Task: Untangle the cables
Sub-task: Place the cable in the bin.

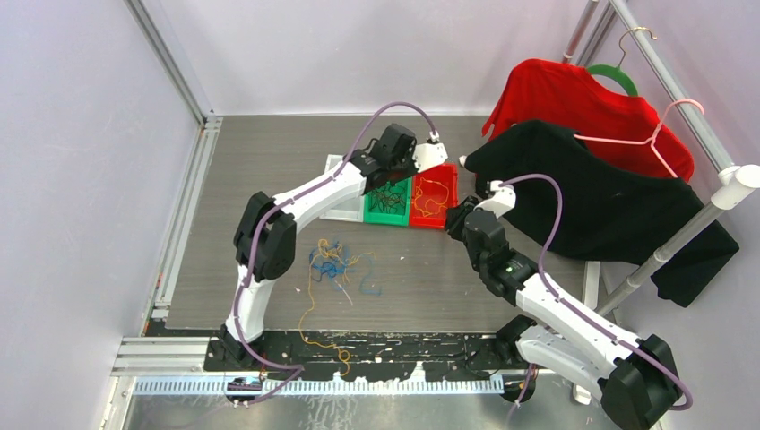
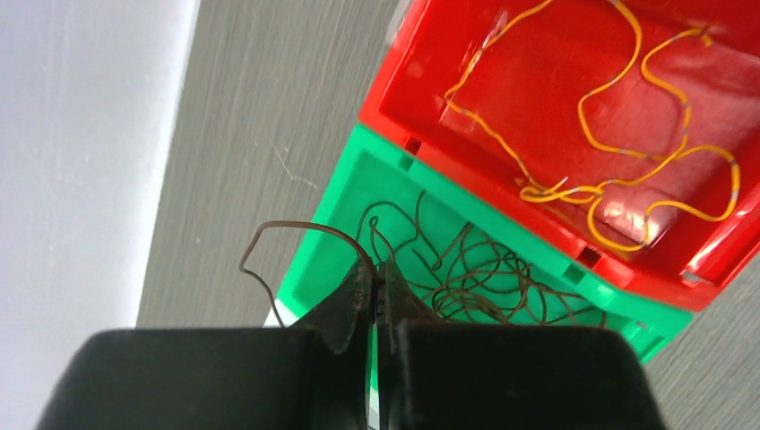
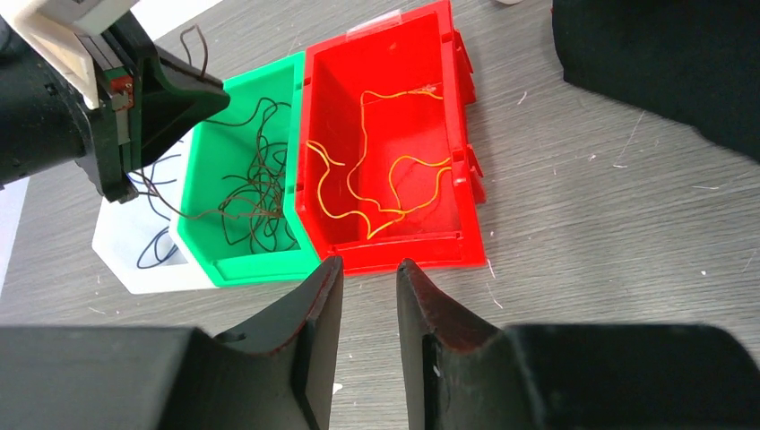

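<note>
We take the grey wood-grain table [image 1: 260, 179] first, with the green bin [image 2: 327, 224] toward its far middle as our marker. To the right of the green bin hang two soft cloth garments, a black shirt [image 1: 609, 206] and behind it a red shirt [image 1: 574, 103]. The black one spreads wide, close behind the right arm [image 1: 538, 296]. The white-shelled left arm [image 1: 314, 193] reaches in from the near left and crosses above the white bin [image 3: 121, 255], which touches the green bin's left wall. A red bin [image 3: 448, 251] touches its right wall. All three are glossy, hard plastic boxes with open tops. Near-left of the green bin, well apart from it, a loose tangle of cables [image 1: 333, 262] in blue and orange lies on the table, thin and kinked. Inside the green bin sit dark cables [image 3: 255, 193] in a wiry heap, and the red bin holds orange-yellow cables [image 2: 574, 191] in loose curves. Over the green bin's far end the left gripper [image 2: 377, 282] has its fingers pressed together on a single dark cable [image 2: 305, 228], which arches out over the bin's rim. The right gripper [image 3: 367, 278] hovers just near-right of the red bin, before its front wall. Its fingers stand a narrow gap apart, and it holds and touches nothing.
</note>
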Robot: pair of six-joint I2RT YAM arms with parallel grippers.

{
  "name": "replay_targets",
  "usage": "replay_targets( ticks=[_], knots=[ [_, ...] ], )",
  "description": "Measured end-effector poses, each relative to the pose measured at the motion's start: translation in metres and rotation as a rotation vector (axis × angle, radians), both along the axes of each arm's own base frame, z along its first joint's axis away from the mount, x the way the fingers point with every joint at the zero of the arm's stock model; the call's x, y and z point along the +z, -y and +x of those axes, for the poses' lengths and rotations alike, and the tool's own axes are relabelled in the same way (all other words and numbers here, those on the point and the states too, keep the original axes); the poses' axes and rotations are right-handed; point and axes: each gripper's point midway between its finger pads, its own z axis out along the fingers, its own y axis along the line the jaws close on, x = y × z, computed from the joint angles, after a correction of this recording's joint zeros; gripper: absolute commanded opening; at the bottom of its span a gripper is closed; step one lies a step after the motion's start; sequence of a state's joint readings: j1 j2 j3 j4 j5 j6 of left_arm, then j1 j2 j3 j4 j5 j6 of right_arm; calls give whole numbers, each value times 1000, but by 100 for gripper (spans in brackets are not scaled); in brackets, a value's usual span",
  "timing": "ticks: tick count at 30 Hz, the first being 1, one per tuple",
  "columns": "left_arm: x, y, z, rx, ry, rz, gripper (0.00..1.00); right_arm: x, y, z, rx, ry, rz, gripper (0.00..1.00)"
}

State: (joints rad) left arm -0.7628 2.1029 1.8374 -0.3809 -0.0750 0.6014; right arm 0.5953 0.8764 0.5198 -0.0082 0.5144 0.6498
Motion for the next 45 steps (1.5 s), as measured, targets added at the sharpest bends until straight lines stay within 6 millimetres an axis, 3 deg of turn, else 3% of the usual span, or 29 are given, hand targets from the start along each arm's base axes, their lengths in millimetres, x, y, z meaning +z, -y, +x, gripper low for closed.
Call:
replay_targets(
  ticks=[3,9,10,13,14,16,20,25,30,34,40,45],
  knots=[
    [-10,-12,2,57,-51,3,0,0,1,0,-3,-1,5,34],
    [-11,-10,11,98,-190,-86,46,0,1,0,-4,-1,6,34],
    [-7,-8,12,94,-215,-111,62,0,1,0,-5,0,6,33],
    [7,-5,9,71,-269,-149,90,1,2,0,-8,2,7,34],
    [12,-5,8,63,-279,-158,97,1,2,0,-9,1,6,34],
    [25,-6,2,53,-312,-175,99,0,3,-1,-9,-4,2,33],
    [38,-10,-10,30,-365,-181,100,-4,5,-2,-9,-16,-11,33],
    [35,-32,-28,2,-466,-152,98,-2,6,-3,-6,-13,-14,34],
    [44,-80,-32,18,-513,-137,82,-1,5,-4,-1,-14,-19,34],
    [53,-104,-33,31,-513,-148,69,0,4,-4,2,-15,-18,33],
    [31,-89,-43,-18,-525,-123,58,1,4,-4,6,-15,-17,31],
    [5,-72,-33,-62,-503,-74,29,0,3,-4,9,-19,-18,28]
  ],
)
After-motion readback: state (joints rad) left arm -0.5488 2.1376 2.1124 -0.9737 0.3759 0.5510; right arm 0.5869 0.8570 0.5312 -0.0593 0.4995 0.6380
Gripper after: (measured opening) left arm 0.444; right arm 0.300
